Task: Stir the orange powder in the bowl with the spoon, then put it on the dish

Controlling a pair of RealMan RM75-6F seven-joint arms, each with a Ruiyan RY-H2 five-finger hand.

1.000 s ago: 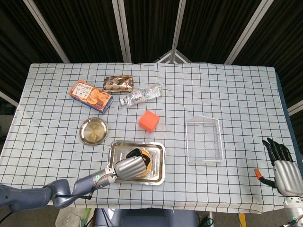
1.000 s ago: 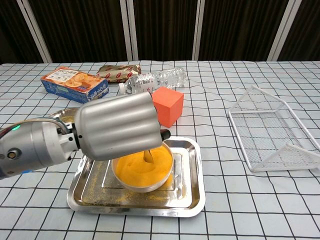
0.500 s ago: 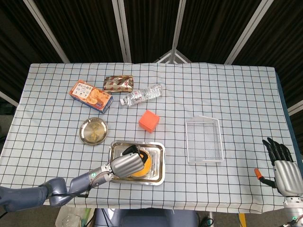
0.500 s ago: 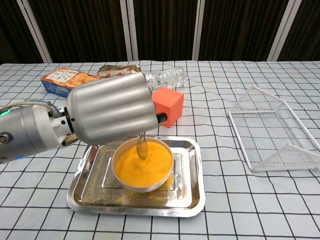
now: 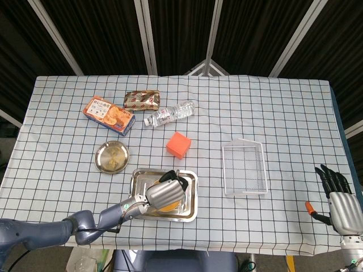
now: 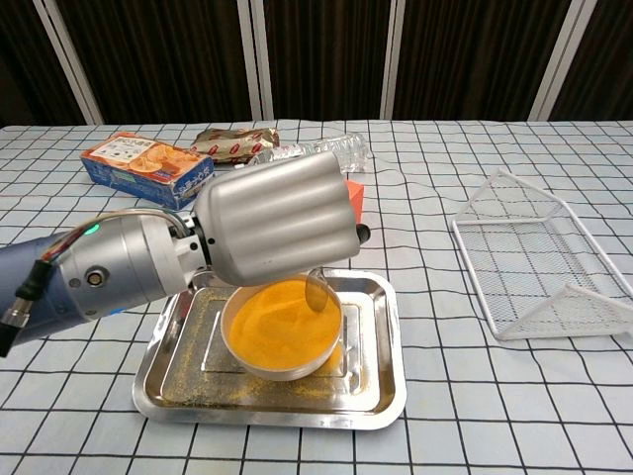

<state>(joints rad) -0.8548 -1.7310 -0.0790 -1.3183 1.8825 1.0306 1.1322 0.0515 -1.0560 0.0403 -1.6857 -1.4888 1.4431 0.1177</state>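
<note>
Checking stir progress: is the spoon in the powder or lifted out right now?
Lifted out. In the chest view the spoon, held by the left hand, shows its whole bowl above the orange powder, near the bowl's right rim.

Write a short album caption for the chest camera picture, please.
Robot's left hand stirs orange powder in a bowl with a spoon, on a metal tray.

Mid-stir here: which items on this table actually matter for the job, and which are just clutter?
Job:
left hand holding the spoon
bowl of orange powder, in the steel tray
round dish

Clutter:
snack box
foil packet
water bottle
orange cube
wire basket
</note>
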